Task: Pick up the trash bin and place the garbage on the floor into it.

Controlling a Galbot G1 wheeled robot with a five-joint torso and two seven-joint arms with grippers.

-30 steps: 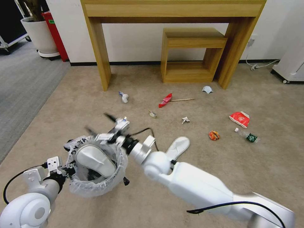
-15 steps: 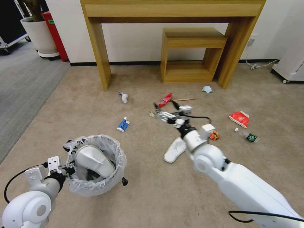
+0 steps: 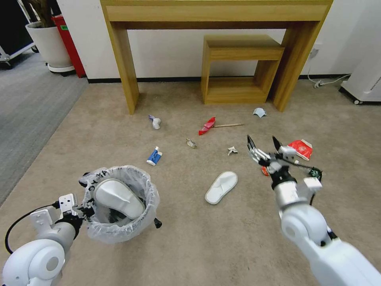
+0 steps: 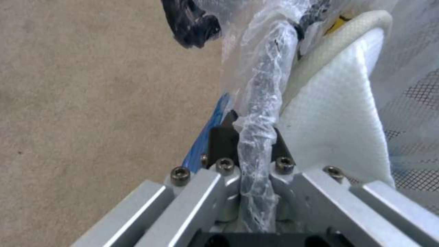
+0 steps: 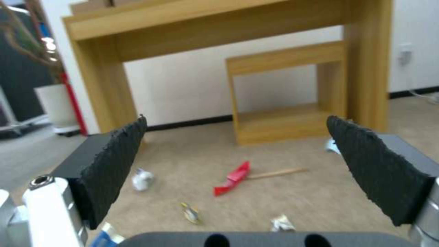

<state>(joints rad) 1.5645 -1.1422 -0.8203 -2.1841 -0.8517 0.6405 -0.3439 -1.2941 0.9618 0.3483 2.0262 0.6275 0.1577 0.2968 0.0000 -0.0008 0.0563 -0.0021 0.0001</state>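
Head view
Left gripper (image 3: 81, 209): at 7 o'clock in the frame, clamped on the rim of the trash bin (image 3: 121, 203), which it holds just off the floor (image 3: 190, 246).
Bin contents: one white slipper (image 3: 118, 197) leans inside against the bag liner.
Right gripper (image 3: 264, 143): at 3 o'clock of centre, raised above the carpet, fingers spread wide with nothing between them.
Second slipper (image 3: 221, 187): lies right way up on the carpet, at 8 o'clock from the right gripper, well apart from the bin.
Blue-white carton (image 3: 154, 155): on the carpet at 1 o'clock from the bin.
Red wrapper (image 3: 207, 125): touching the wooden stick (image 3: 228, 125), at 12 o'clock of centre, before the wooden table (image 3: 214, 16).
Other litter: pale blue mask (image 3: 259, 112) near the table's right leg; red packet (image 3: 301, 148) just beside the right gripper at 3 o'clock.

Left wrist view
Grip: the jaws are pressed onto the bag-wrapped bin rim (image 4: 260, 113); the white slipper (image 4: 334, 120) sits just inside it.

Right wrist view
Fingers (image 5: 109, 164): far apart and empty.
Beyond them: the red wrapper (image 5: 233, 178) and stick (image 5: 274, 173) lie on the carpet between the two pads, with the small wooden stool (image 5: 283, 92) behind.
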